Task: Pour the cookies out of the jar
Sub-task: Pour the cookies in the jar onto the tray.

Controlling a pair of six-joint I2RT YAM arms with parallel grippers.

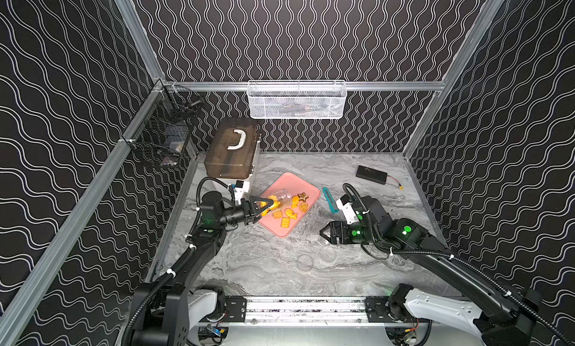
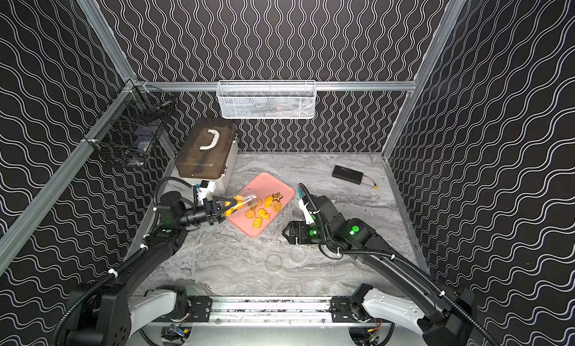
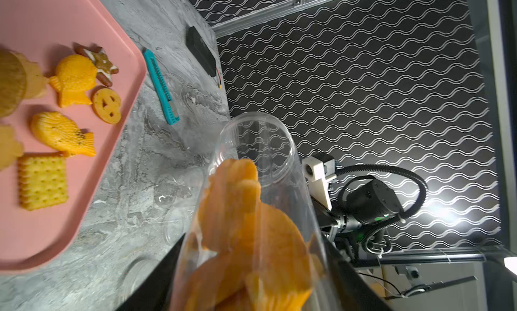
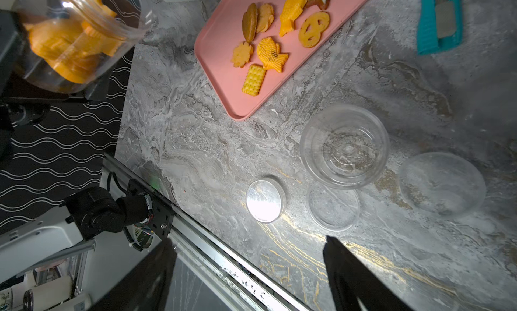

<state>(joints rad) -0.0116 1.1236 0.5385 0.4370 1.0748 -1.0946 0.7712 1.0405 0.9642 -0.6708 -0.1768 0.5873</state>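
My left gripper (image 1: pixel 263 209) (image 2: pixel 228 208) (image 3: pixel 251 290) is shut on a clear plastic jar (image 1: pixel 280 199) (image 2: pixel 249 198) (image 3: pixel 260 156) (image 4: pixel 78 35). The jar is tipped with its mouth over the pink tray (image 1: pixel 277 229) (image 2: pixel 264 182) (image 3: pixel 42 21) (image 4: pixel 223 58). Orange cookies (image 3: pixel 237 211) still lie inside it. Several more cookies (image 1: pixel 292 213) (image 2: pixel 264 213) (image 3: pixel 74 77) (image 4: pixel 268 52) lie scattered on the tray, among them a brown star. My right gripper (image 1: pixel 323 234) (image 2: pixel 284 232) (image 4: pixel 251 265) hovers open and empty over the table, right of the tray.
An empty clear container (image 4: pixel 344 147) and clear lids (image 4: pixel 265 200) (image 1: pixel 305 262) sit on the marble table near the front. A teal utility knife (image 1: pixel 329 199) and a black battery pack (image 1: pixel 371 173) lie right of the tray. A brown-lidded box (image 1: pixel 231 151) stands at the back left.
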